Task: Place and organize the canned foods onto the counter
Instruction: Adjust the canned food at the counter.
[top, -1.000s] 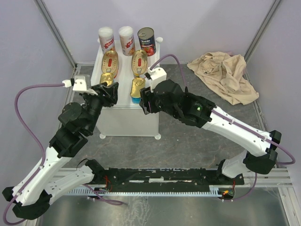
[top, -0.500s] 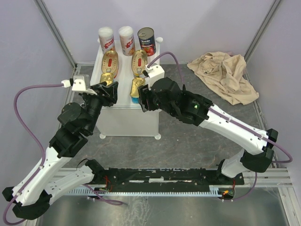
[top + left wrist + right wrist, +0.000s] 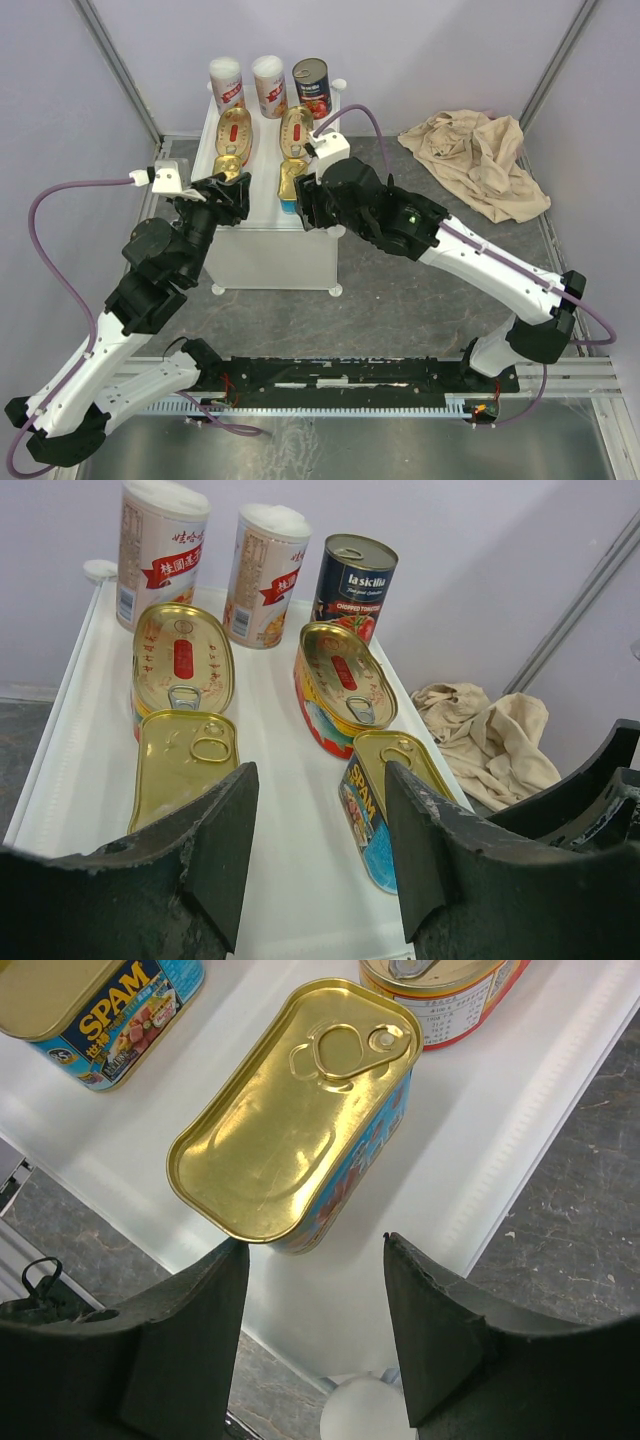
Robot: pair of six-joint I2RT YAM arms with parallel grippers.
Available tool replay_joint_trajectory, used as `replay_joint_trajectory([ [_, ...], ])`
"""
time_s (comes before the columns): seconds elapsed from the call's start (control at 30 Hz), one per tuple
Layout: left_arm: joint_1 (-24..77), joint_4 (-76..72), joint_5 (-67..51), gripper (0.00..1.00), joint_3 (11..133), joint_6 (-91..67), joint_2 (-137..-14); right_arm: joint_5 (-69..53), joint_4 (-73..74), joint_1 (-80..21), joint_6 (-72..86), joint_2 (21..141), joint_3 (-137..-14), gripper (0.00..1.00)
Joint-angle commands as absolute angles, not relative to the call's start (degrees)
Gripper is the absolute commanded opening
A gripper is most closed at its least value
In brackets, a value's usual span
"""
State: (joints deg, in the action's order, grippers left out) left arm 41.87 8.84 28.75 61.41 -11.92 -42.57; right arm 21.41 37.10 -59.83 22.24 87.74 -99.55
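Observation:
All the canned foods stand on the counter (image 3: 262, 255). At the back are two white-and-red cylinders (image 3: 227, 83) (image 3: 269, 85) and a dark cylinder (image 3: 311, 87). Two oblong tins (image 3: 234, 133) (image 3: 296, 130) come in front of them, then two gold rectangular tins (image 3: 185, 765) (image 3: 290, 1110). My left gripper (image 3: 318, 780) hangs open over the counter's near edge, bare white top between its fingers and a gold tin ahead on each side. My right gripper (image 3: 315, 1250) is open just short of the right gold tin, its left fingertip near the tin's corner.
A beige cloth (image 3: 478, 160) lies crumpled on the grey table at the back right. A round white knob (image 3: 365, 1405) sits at the counter's corner below my right gripper. Purple walls and metal posts close in the sides. A black rail (image 3: 350, 375) runs along the near edge.
My right arm has crept forward and left toward the counter, bringing its gripper closer to the right gold tin. The left arm and the other tins have stayed put, but the right gold tin has shifted back a little.

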Motion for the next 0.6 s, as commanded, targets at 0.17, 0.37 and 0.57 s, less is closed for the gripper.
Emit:
replay_joint_trajectory([
  [0.17, 42.1, 5.7, 30.3, 0.61, 60.9, -12.2, -42.3, 20.6, 36.0, -58.4, 21.2, 89.2, -102.7, 0.64],
  [0.37, 42.1, 5.5, 30.4, 0.61, 60.8, -12.1, -42.3, 20.0, 35.7, -57.9, 21.2, 89.6, -102.9, 0.64],
  [0.57, 42.1, 5.4, 31.0, 0.62, 60.8, -11.6, -42.4, 19.4, 36.1, -57.6, 20.9, 90.0, -103.4, 0.64],
])
